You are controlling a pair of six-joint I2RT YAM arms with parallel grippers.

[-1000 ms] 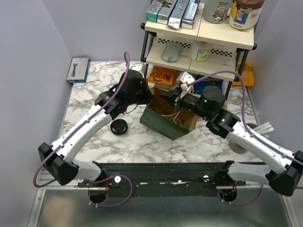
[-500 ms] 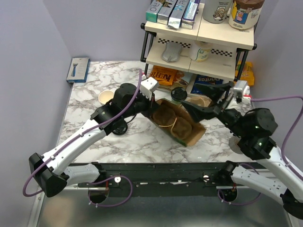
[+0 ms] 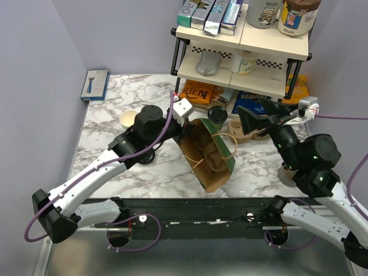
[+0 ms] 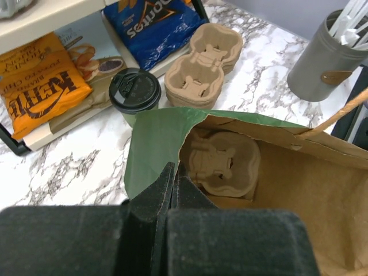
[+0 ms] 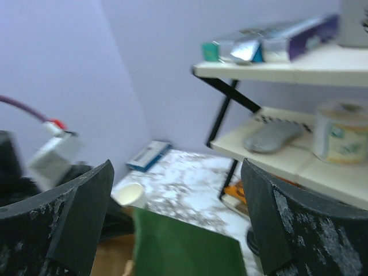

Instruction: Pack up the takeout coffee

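My left gripper (image 4: 174,172) is closed on the green edge of the paper bag (image 4: 155,138). It keeps the mouth of the bag lifted and open, and a pulp carrier (image 4: 221,161) sits inside, at the bottom. My right gripper (image 3: 253,121) is wide open and holds nothing. It hangs above the table at the right of centre in the top view.

The lidded coffee cup (image 3: 217,115) stands upright on the table at the upper centre of the top view, just beside the upper rim of the bag and in front of the lower shelf. It is to the left of my open right gripper and near to it. The long axis of the cup is vertical and the black lid is on top.

I judge that my right arm must take it, because my left one is busy with the bag. The fingers should come from the right side and close around the cup wall under the lid. After this the way to the bag mouth is short, down and to the left in the frame.
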